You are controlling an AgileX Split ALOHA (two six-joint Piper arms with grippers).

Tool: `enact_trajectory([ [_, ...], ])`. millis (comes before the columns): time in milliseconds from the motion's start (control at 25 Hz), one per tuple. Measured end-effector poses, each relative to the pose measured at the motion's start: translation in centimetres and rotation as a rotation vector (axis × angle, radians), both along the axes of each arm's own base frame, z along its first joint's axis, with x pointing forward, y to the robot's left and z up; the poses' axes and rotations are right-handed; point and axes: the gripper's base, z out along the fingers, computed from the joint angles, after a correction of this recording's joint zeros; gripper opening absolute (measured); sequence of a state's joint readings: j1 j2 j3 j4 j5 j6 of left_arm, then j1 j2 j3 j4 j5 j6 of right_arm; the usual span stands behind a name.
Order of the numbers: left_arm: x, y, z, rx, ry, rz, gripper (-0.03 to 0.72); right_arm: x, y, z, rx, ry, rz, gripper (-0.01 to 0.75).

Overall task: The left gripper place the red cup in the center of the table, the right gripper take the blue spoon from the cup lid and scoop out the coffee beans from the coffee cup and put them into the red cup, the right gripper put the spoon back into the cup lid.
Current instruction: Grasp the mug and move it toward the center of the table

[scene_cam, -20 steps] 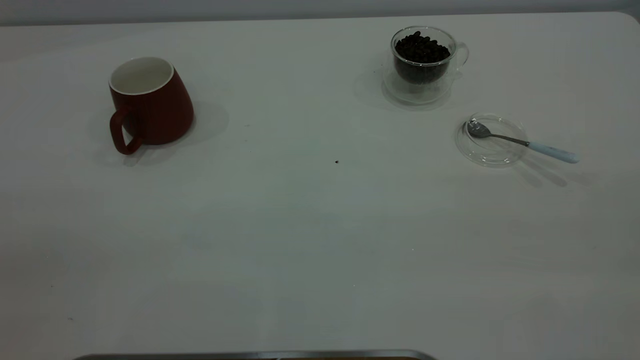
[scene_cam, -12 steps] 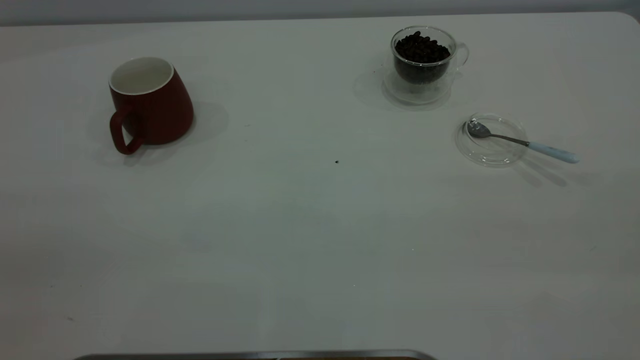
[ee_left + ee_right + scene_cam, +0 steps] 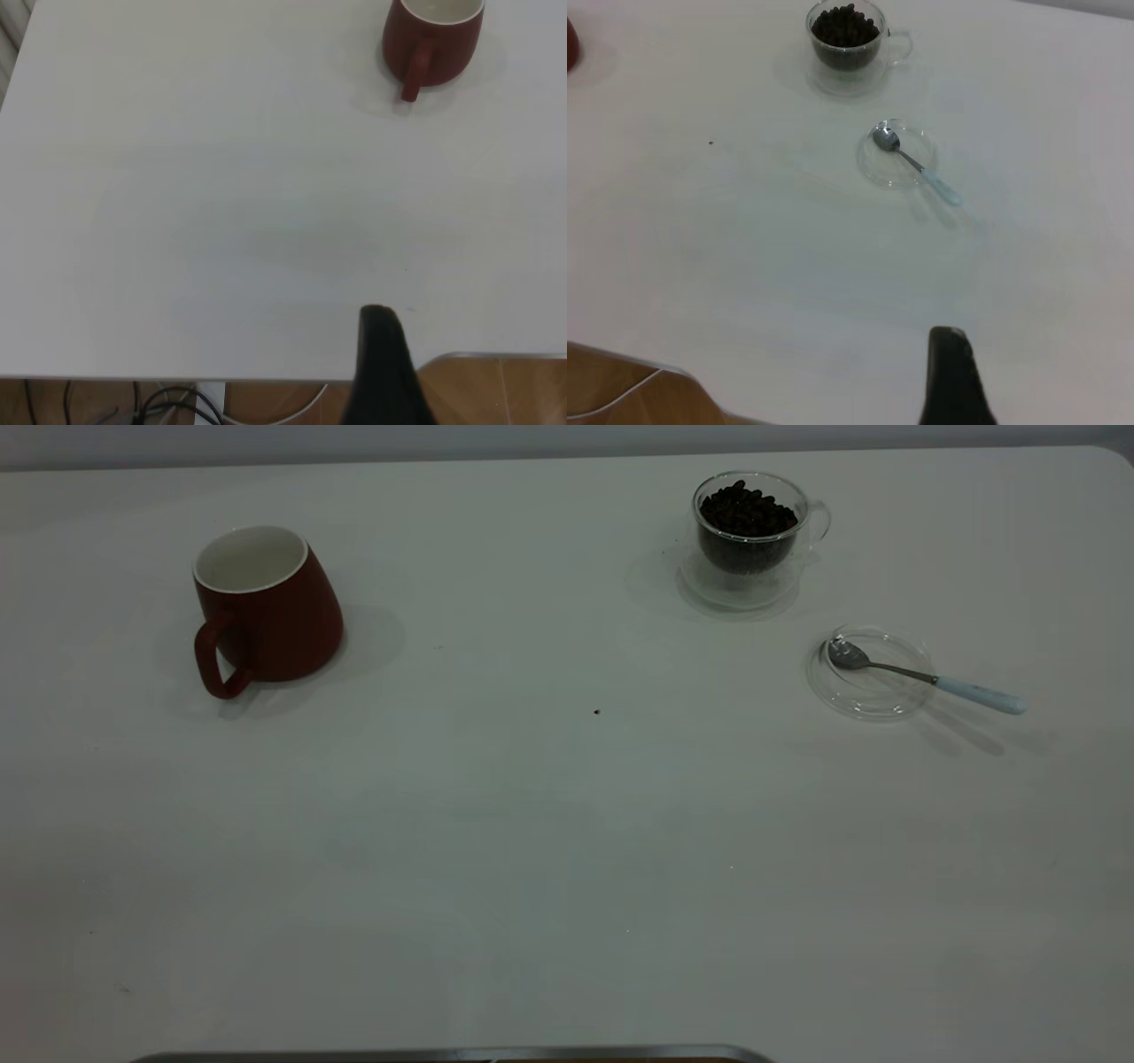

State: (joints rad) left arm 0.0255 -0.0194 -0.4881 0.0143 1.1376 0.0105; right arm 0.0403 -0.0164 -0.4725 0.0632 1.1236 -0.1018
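Bench (image 3: pixel 532 850) wide open between things: red cup (image 3: pixel 266 607) upright near the far left corner, coffee cup (image 3: pixel 749 536) of coffee beans (image 3: pixel 747 512) far right, blue spoon (image 3: pixel 930 677) resting across the cup lid (image 3: pixel 868 677) beside it. Only one finger shows for the left gripper (image 3: pixel 383 372) and the right gripper (image 3: pixel 950 381), both at the near edge; can't tell their opening.

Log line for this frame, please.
phase: pre-start | red cup: left side, untouched | blue spoon: on cup lid | coffee beans: in coffee cup
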Motion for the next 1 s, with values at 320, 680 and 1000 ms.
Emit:
enact_trajectory([
  [320,0.0,0.0,0.0,0.0,0.0,0.0,0.577,0.0,0.0,0.0,0.0,0.0,0.0,0.533],
  [680,1.8,0.1,2.6,-0.003,0.084,0.003,0.577,0.0,0.0,0.0,0.0,0.0,0.0,0.533],
  [1000,10.0,0.5,7.4,0.087,0.282,-0.058,0.577,0.0,0.0,0.0,0.0,0.0,0.0,0.533],
])
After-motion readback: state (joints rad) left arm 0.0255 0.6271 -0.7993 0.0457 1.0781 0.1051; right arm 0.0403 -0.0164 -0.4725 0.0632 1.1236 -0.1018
